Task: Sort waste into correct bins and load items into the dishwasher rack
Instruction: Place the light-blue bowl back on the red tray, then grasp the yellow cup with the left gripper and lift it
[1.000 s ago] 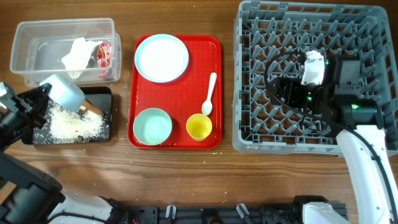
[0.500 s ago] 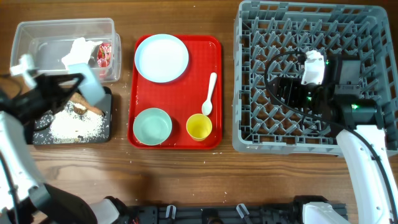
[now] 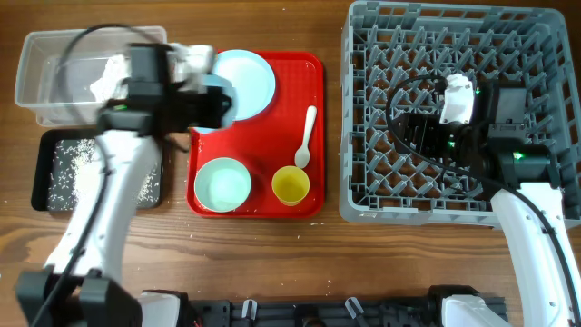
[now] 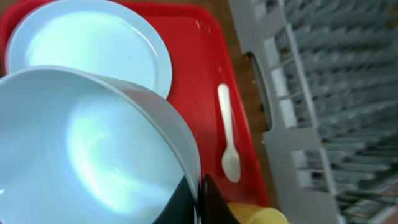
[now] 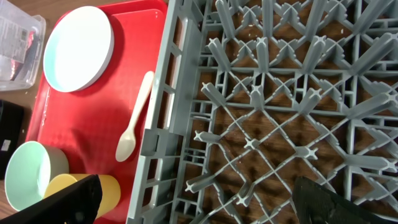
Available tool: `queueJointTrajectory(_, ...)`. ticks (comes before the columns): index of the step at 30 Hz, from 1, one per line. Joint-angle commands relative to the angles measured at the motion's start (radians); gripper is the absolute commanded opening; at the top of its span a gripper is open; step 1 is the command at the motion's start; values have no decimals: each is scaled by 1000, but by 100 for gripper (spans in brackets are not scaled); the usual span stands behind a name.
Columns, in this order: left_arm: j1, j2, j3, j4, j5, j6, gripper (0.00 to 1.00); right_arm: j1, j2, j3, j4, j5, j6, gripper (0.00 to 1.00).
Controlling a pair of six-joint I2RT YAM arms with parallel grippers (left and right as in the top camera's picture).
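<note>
My left gripper (image 4: pixel 199 200) is shut on the rim of the pale blue bowl (image 4: pixel 81 149) and holds it above the upper left of the red tray, beside the pale blue plate (image 3: pixel 247 80). The overhead view shows this gripper (image 3: pixel 204 107) with the bowl (image 3: pixel 220 91). The mint-green bowl (image 3: pixel 222 184), yellow cup (image 3: pixel 290 185) and white spoon (image 3: pixel 306 136) lie on the tray. My right gripper (image 5: pixel 199 205) is open and empty over the grey rack (image 3: pixel 454 195). The black tray (image 3: pixel 41 173) holds rice (image 3: pixel 73 168). The clear tub (image 3: pixel 45 54) holds the napkin (image 3: pixel 111 77). The wrapper is hidden under my left arm.
The flat red serving tray (image 3: pixel 313 100) lies between the bins and the rack. A few rice grains lie on the wooden table (image 3: pixel 272 254) near the tray's left edge. The right arm's cable loops over the rack's pegs.
My left arm has swung right from over the black tray to over the red tray, carrying the pale blue bowl. Rice now lies spread in the black tray. The right arm has not moved.
</note>
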Motion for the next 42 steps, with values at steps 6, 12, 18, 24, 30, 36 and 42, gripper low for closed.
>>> queueJointTrajectory(6, -310, 272, 3, 38, -377, -6, 4, 0, 10, 12, -3, 10, 13, 100)
queueJointTrajectory(12, -346, 337, 3, 34, -377, -5, 13, 0, 10, 12, -2, 10, 14, 100)
queueJointTrajectory(18, -328, 327, 18, 39, -376, -6, 57, 0, 10, 12, -2, 10, 13, 100)
queueJointTrajectory(24, -312, 262, 192, -174, -311, -58, 64, 0, 10, 12, -2, 10, 14, 100)
queueJointTrajectory(30, -314, 226, 209, -339, -217, -113, 59, 0, 10, 12, -2, 10, 14, 100)
queueJointTrajectory(36, -314, 230, 182, -437, -201, -209, 58, 0, 10, 12, -2, 9, 14, 100)
queueJointTrajectory(42, -341, 236, 122, -431, -195, -269, 60, 0, 10, 12, -1, 9, 14, 100)
